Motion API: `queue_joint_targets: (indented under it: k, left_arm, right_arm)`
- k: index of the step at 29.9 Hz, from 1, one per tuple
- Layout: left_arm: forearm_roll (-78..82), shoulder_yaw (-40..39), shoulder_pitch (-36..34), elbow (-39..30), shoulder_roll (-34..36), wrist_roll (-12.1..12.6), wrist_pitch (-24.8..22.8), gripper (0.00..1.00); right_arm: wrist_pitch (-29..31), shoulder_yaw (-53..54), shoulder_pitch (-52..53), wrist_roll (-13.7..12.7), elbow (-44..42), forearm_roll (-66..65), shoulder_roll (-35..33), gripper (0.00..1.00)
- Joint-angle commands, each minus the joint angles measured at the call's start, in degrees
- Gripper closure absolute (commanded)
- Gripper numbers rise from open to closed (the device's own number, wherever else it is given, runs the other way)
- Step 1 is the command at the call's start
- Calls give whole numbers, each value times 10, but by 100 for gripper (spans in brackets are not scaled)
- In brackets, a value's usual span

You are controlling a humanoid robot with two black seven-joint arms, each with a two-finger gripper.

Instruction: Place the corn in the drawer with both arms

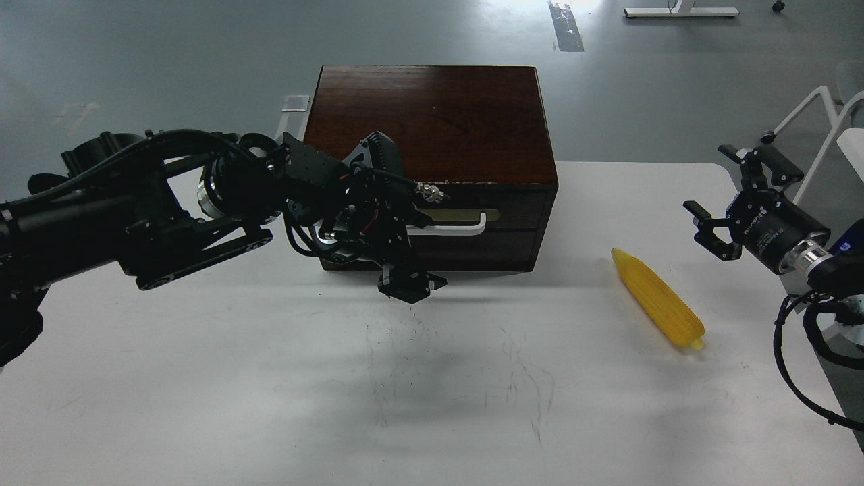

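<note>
The corn (658, 298) is lying loose on the white table (202, 378), off to the right of the wooden box (432, 115) and untouched. The drawer (482, 208) looks fully shut, so we're at the opening step, I'd say. The left gripper (408, 283) hangs just below the white handle (449, 227); it's too dark to tell its fingers apart. The right gripper (732, 206) waits with fingers spread wide, empty. Next move: hook that handle and pull.

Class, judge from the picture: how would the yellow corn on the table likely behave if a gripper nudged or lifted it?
The corn is round and tapered, so it would probably roll in a curve when nudged. It looks like glossy moulded plastic, so likely stiff, light and somewhat slippery.
</note>
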Motion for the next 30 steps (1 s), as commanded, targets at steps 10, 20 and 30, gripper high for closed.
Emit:
queue_joint_targets:
  k: [10,20,30]
  left_arm:
    - [0,1,1,21,-8,0,0,1]
    - [0,9,2,26,-16,0,0,1]
    - [0,18,-1,3,-16,0,0,1]
  right_arm:
    - [0,0,-1,0,0,0,-4,0]
    - [0,0,-2,0,1,0,-5,0]
    - [0,1,-4,0,1,0,-6,0]
